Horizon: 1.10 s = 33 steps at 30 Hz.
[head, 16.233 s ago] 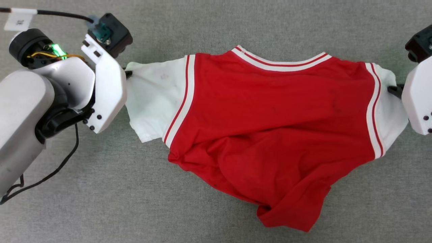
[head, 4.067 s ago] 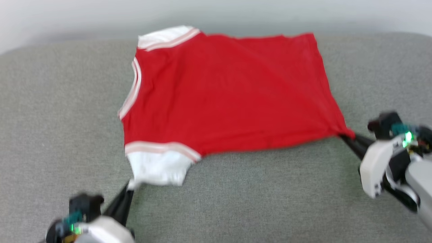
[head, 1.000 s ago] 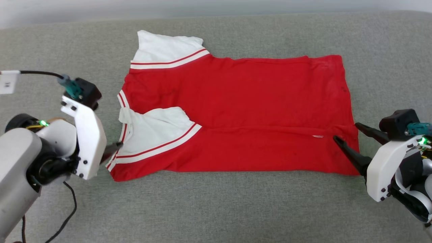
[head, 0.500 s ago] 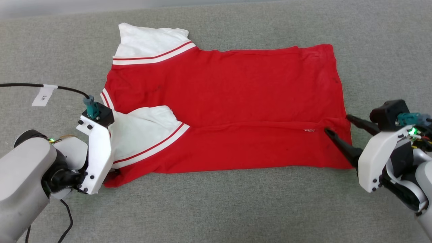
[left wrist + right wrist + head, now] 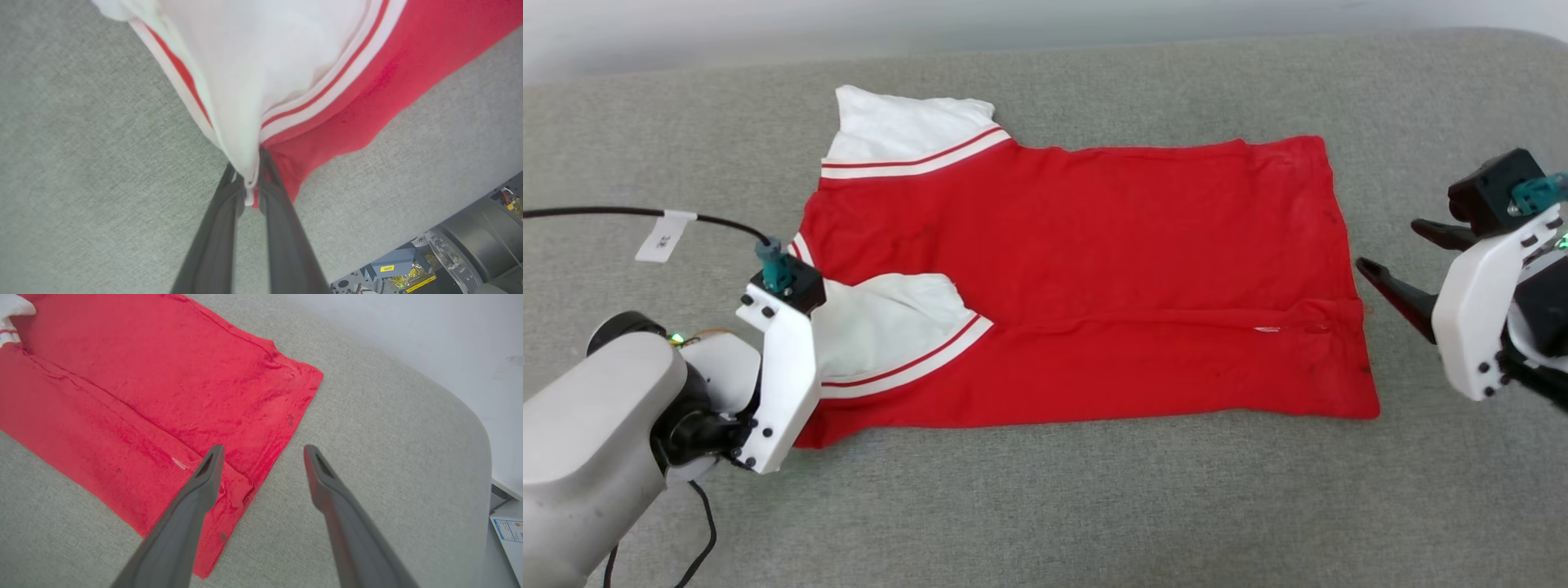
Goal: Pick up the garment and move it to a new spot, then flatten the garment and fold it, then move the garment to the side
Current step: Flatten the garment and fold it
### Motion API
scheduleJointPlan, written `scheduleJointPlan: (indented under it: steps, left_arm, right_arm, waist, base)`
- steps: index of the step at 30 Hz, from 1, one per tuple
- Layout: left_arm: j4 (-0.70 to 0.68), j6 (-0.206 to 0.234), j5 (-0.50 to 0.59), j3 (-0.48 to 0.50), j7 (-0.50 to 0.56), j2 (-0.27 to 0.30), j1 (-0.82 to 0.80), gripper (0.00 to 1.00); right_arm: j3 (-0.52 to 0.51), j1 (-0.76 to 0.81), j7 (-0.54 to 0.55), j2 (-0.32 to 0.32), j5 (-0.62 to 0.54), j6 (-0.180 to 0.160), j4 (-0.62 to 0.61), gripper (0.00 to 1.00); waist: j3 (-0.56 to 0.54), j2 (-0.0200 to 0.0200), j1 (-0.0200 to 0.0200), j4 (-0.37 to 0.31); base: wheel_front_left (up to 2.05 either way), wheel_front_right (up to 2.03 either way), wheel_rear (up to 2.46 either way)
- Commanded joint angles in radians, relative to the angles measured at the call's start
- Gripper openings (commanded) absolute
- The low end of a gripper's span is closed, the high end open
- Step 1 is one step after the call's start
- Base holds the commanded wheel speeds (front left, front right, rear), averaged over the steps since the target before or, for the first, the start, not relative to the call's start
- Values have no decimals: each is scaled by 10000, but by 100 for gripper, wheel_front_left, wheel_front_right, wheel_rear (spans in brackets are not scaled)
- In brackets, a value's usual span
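We've got the shirt lying flat on the grey bench, collar end to our left and hem to our right, with the near long edge folded over. The left pincer is clamped tight at the shirt's near left corner, white sleeve cloth and red trim nipped between its fingers. The right pincer gapes wide just beside the hem end, gripping nothing.
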Motion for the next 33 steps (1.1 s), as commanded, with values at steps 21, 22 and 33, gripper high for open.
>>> scheduleJointPlan:
  steps: [21,22,33]
  left_arm:
    - [-1349,-116,75,-43,-219,236,-681,0]
    - [-1344,-116,75,-55,-244,213,-675,0]
    - [-1119,-125,-128,-128,-515,282,-200,0]
  right_arm:
    - [2356,-184,3599,-755,3216,-10,1033,100]
    - [2509,-27,3570,-607,3231,-7,1218,100]
    - [3289,-365,2440,-249,3240,-7,1614,0]
  waist:
    - [609,0,0,641]
    - [652,0,0,666]
    - [277,0,0,532]
  base:
    - [0,0,0]
    - [0,0,0]
    - [0,0,0]
